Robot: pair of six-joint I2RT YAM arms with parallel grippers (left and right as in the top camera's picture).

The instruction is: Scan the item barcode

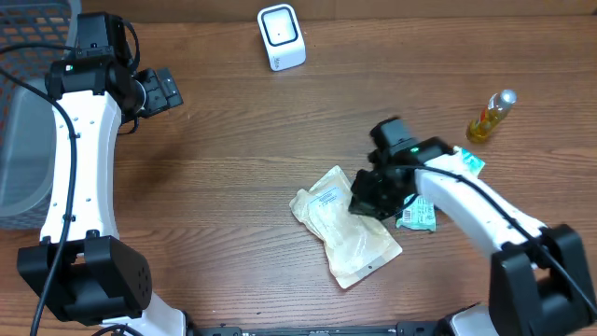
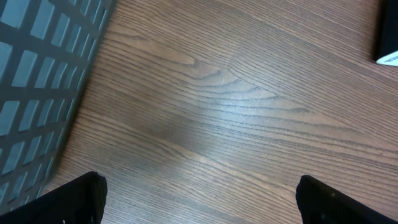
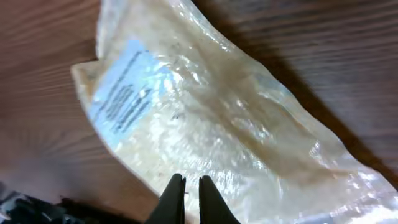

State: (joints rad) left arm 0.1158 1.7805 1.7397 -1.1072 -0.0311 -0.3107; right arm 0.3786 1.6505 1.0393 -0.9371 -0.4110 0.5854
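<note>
Early going, by the look of it: nothing scanned yet. Right pincer (image 3: pixel 191 198) closed together at the rim of the clear pouch (image 1: pixel 345 229); cannot tell whether any film is caught between. Pouch flat on the tabletop (image 1: pixel 233 187), right of centre toward the near edge, label up, well apart from the white scanner (image 1: pixel 281 35) at the far edge. Left to do: lifting, carrying, showing the barcode. Left pincer (image 2: pixel 199 202) spread wide over bare wood beside the basket (image 1: pixel 23 140) at the left edge, holding nothing. Counted: one pouch, one scanner, one bottle (image 1: pixel 491 117), two green packets (image 1: pixel 418 217), one basket, two pincers.
</note>
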